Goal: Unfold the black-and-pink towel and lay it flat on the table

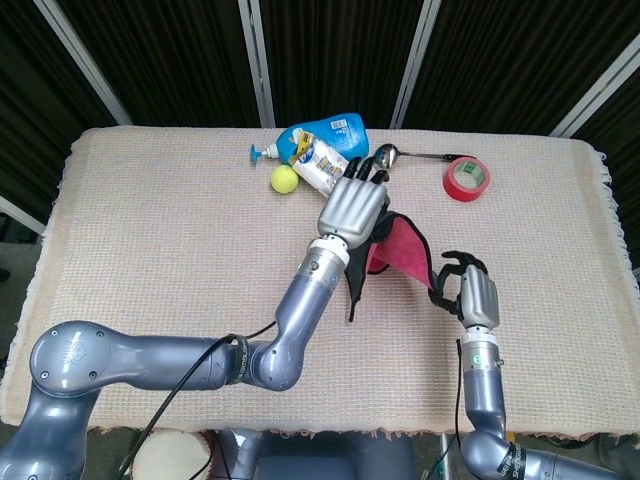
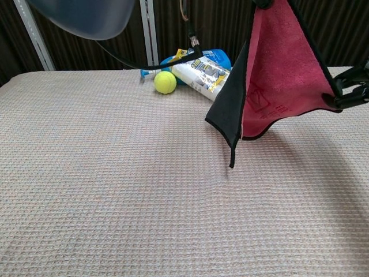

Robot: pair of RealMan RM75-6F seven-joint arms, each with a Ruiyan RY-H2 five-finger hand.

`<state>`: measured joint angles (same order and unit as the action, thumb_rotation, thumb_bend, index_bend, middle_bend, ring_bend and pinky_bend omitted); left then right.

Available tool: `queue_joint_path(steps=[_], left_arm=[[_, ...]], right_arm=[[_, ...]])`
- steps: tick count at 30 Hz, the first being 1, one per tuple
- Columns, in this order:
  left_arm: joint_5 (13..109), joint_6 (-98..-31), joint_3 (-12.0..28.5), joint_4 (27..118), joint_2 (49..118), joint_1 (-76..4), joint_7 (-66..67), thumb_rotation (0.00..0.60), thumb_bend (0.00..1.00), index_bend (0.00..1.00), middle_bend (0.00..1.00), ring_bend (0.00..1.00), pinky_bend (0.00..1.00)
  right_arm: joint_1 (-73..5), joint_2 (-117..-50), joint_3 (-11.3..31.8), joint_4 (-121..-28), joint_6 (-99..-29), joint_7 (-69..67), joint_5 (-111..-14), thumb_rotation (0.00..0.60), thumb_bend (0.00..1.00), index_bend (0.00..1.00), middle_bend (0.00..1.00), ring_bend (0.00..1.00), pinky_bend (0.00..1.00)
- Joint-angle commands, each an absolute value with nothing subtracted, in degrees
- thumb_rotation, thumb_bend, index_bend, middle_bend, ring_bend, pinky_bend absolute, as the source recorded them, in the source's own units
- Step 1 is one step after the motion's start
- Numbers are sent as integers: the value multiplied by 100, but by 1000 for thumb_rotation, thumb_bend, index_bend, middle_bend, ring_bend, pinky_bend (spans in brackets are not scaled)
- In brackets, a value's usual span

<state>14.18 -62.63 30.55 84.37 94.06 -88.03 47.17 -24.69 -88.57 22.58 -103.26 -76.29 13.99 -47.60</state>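
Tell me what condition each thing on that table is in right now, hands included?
towel: lifted off the table, partly opened, pink side showing, held at two corners.
left hand: holds the towel's top corner.
right hand: pinches the towel's side corner.
blue bottle: lying on its side.
white packet: lying against the bottle.
tennis ball: resting on the table.
red tape roll: lying flat.
spoon: lying flat.
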Motion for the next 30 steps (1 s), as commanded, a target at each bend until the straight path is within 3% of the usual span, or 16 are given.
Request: queue_joint_path(steps=[1,30], left_arm=[[1474,-6208,2976,8542,9302,-8689,4643,600,529,738,188,0,35],[2350,-6000,2643,9353,8725,-7735,3381,600,530,737,193,0,35]], right_arm=[[-2480,-8658,2325,-10374,-7537,1359,-4840,600,645,763,291,168,118],[-3082,-7773,2935,-10388,-7385,1800,-4691,600,649,777,300,176,118]])
